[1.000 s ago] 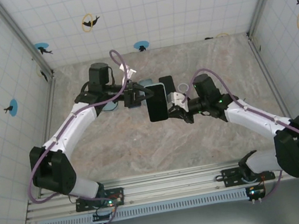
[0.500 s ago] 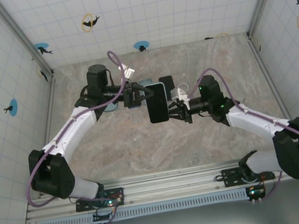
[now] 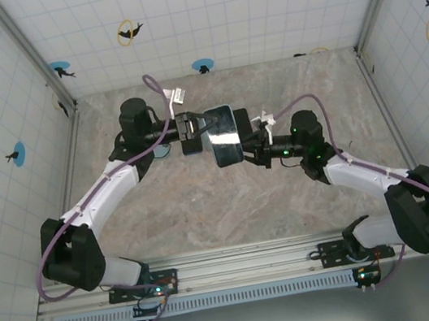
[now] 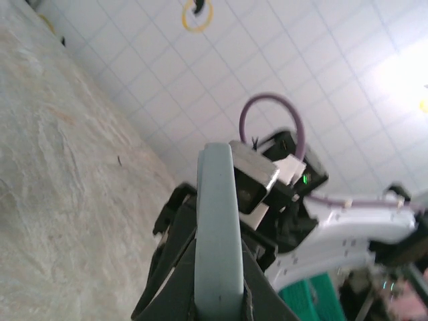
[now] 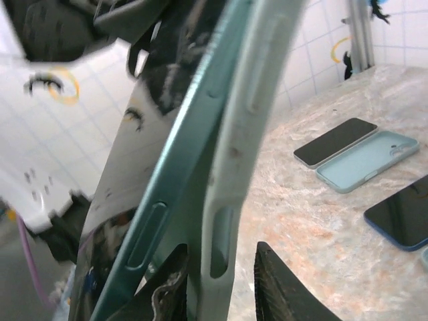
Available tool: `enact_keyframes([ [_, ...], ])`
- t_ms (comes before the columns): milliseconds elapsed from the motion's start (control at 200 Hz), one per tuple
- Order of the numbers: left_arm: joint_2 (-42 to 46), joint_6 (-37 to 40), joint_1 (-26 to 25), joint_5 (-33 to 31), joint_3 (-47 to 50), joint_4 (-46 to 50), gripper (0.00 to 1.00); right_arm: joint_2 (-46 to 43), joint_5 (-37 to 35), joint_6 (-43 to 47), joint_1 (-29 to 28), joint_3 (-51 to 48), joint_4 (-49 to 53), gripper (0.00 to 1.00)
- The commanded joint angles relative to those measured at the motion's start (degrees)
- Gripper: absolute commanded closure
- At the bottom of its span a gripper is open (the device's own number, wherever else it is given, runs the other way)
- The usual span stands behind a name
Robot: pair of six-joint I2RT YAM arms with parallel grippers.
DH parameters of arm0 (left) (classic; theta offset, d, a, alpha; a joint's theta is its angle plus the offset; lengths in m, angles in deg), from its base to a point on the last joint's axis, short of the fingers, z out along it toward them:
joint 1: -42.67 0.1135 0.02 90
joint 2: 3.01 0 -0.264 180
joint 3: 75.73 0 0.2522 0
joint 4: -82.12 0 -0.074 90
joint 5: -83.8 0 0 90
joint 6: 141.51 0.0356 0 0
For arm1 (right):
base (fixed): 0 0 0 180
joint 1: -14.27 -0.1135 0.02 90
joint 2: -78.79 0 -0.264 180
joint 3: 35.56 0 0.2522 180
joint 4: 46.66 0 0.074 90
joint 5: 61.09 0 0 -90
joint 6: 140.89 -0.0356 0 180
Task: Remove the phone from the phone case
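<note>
The phone point(image 3: 223, 137) is a flat slab with rounded corners and a glossy dark screen. It is held in the air over the middle of the marble-patterned table point(image 3: 173, 208), between the two arms. In the right wrist view its metallic teal edge carries long oval buttons. The phone case point(image 5: 244, 127), pale, matte and rubbery with moulded button bumps and a few scuffs, bows away from that edge. In the left wrist view the case shows edge-on as a smooth, pale blue-green strip with a rounded top. The left gripper point(image 3: 191, 135) is clamped tight on the case's left side, its dark fingers point(image 4: 170, 267) pressed against both faces. The left arm stretches from the near left, forearm angled far and rightward, wrist level. The right gripper point(image 3: 255, 144) stands partly open, straddling the right edge. One finger point(image 5: 274, 281) has bare table showing between it and the case. The right arm reaches in from the near right, elbow bent, wrist pointing left. On the table to the far side lie a spare dark phone point(image 5: 334, 142), touching an empty light-blue case point(image 5: 368, 160), and another dark phone point(image 5: 401, 214) near them.
</note>
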Motion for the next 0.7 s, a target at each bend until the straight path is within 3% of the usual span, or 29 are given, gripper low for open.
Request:
enact_keyframes([
  [0, -0.4, -13.8, -0.3, -12.6, 2.1, -11.4, 1.00, -0.1, -3.6, -22.8, -1.9, -2.1, -19.4, 0.71],
  [265, 0.6, -23.9, -0.4, -20.4, 6.4, -16.6, 1.00, 0.1, -18.9, -49.7, -4.0, -8.9, -34.8, 0.71],
  [410, 0.0, -25.9, -1.0, -21.1, 6.2, -16.6, 1.00, -0.9, -24.4, -54.8, -5.4, -9.7, -35.6, 0.74],
  [631, -1.0, -27.2, -1.0, -20.9, 6.6, -17.2, 1.00, -0.6, -29.0, -58.6, -6.1, -9.6, -35.9, 0.92],
  [696, -1.2, -27.3, -1.0, -21.5, 6.7, -16.9, 0.95, 0.0, -29.0, -60.0, -6.1, -9.6, -37.3, 0.98],
])
